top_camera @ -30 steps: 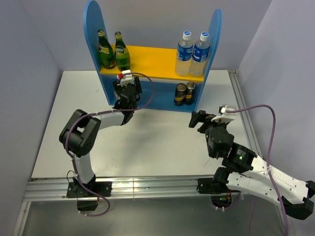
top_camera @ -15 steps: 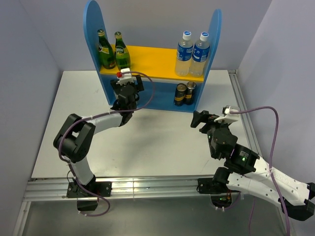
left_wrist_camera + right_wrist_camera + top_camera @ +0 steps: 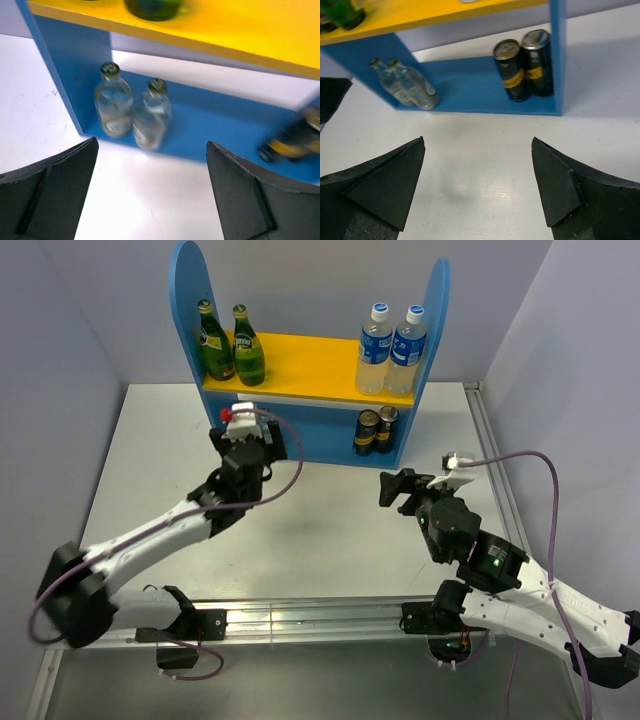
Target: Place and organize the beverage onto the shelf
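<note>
The shelf stands at the back of the table. Its yellow upper board carries two green bottles on the left and two blue-capped bottles on the right. On the blue lower level stand two black cans at the right and two clear bottles at the left. My left gripper is open and empty, just in front of the clear bottles and apart from them. Further right, my right gripper hangs open and empty over the table before the shelf.
The white table has grey walls on both sides and a metal rail along its right edge. The left arm stretches diagonally across the table's left half. The right arm's purple cable loops at the right.
My left gripper has opened and drawn back from the shelf's lower level, leaving the clear bottles standing there. The right gripper has shifted slightly left.
</note>
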